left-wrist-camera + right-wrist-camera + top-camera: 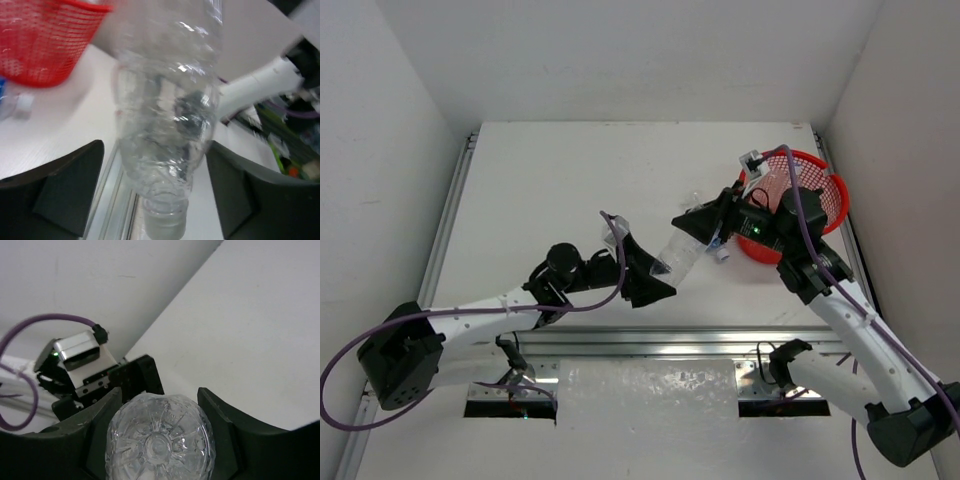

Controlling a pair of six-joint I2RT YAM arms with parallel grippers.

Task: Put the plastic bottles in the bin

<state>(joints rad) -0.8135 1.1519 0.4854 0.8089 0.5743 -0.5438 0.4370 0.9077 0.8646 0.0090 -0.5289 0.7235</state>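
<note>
The right gripper [692, 232] is clamping the base of a clear plastic bottle [682, 255] mid-table while the left gripper [663, 276] is standing spread around its cap end, apparently a handover, so the right arm next needs to be swinging it over the red bin [807, 156] at the far right.

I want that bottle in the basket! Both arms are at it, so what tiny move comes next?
Probably the left fingers should open wider and back away. The right fingers pinch the clear crinkled plastic bottle at its base, the left fingers show a gap on one side, and the round red mesh bin sits close by the right arm.
</note>
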